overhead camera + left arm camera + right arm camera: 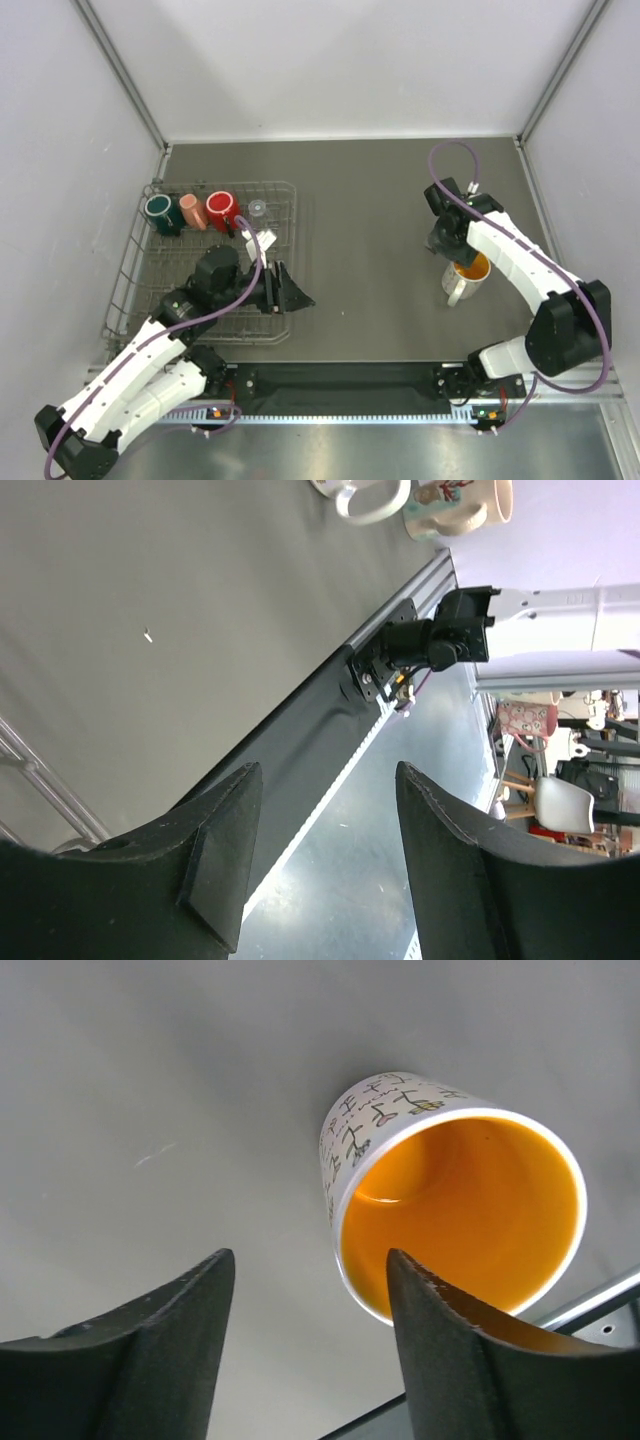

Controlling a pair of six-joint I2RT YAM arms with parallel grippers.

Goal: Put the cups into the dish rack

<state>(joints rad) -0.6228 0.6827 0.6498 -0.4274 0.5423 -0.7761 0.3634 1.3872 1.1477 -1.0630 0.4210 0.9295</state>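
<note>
Dark grey table (370, 200) inside a plain white-walled booth. The wire dish rack (127, 262) sits on its left half. Along the rack's far edge there's a row already loaded: a dark green mug (159, 208), a tan handleless cup (191, 211), a red mug (220, 208) and a tiny clear glass (259, 209). They're packed tight, probably to leave room for more. The two stragglers are the white mug with the orange inside (460, 1210) and a cream mug with a printed picture, upright on the table's right side, well away from the rack. The right gripper (310, 1255) hangs just over the white one with its jaws apart, one finger down by the rim, gripping nothing yet; looks like it's lining up a grab. The left gripper (290, 290) is parked at the rack's near right corner, roughly half open and empty.
</note>
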